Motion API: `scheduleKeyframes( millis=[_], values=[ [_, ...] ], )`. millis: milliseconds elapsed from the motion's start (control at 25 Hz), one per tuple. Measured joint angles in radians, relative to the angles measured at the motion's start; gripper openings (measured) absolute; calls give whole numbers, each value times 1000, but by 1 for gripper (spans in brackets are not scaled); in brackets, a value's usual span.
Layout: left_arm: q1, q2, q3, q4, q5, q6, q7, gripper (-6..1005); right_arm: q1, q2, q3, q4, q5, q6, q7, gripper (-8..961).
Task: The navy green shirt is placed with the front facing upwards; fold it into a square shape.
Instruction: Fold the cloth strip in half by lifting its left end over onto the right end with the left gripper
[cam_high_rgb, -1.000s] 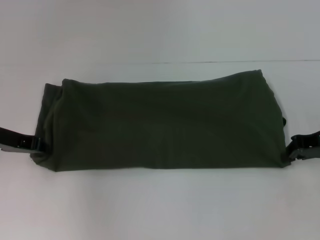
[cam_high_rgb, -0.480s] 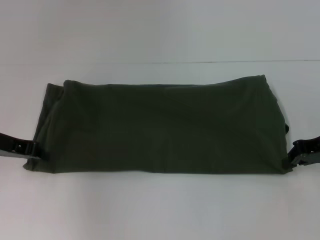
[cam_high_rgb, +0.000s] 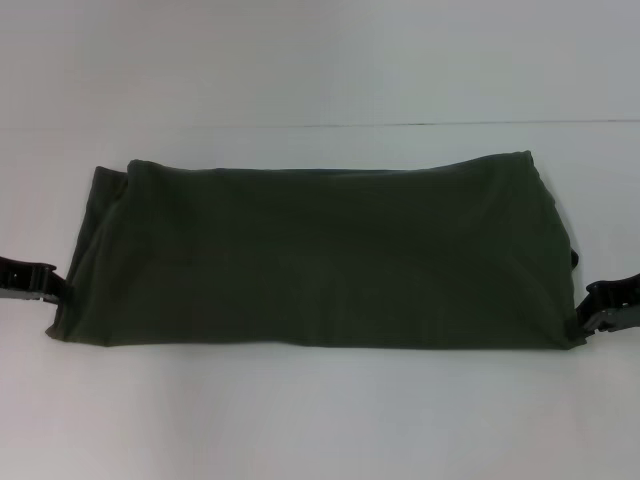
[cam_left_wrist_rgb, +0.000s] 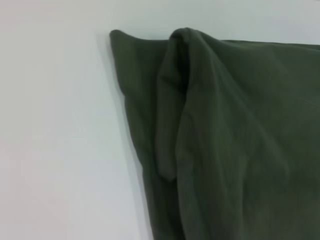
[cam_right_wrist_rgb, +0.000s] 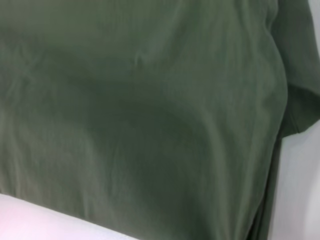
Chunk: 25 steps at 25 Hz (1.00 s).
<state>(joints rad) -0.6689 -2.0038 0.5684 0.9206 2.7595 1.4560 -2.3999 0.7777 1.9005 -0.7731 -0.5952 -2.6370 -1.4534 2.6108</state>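
Navy green shirt (cam_high_rgb: 320, 255) lies folded into a wide band across mid-tabletop (cam_high_rgb: 320, 420). Left gripper (cam_high_rgb: 55, 288) and right gripper (cam_high_rgb: 588, 318) at its near corners; fingers' state: cannot tell. Left wrist view shows a rolled fold at far-left edge.

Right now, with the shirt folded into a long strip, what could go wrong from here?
The left gripper and right gripper sit at the near corners of the navy green shirt. Uneven pulls could skew the strip. A bunched fold at the left end may get trapped as a lump in the next fold, so the final square might come out uneven.
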Motion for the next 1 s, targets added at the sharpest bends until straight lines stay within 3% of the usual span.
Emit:
scheduleKeyframes(
  millis=[440,680,800,1000],
  values=[
    [-13,3,10,-8,16,6,-58,137,-1,2,0,0,-1,1,0,16],
    [-12,-1,21,-9,17,-9,-55,371,-2,2,0,0,-1,1,0,16],
    [-11,-2,37,-15,23,-24,-57,579,-3,2,0,0,-1,1,0,16],
    [-13,-4,56,-40,30,-45,-57,611,-4,2,2,0,0,2,0,16]
  ],
)
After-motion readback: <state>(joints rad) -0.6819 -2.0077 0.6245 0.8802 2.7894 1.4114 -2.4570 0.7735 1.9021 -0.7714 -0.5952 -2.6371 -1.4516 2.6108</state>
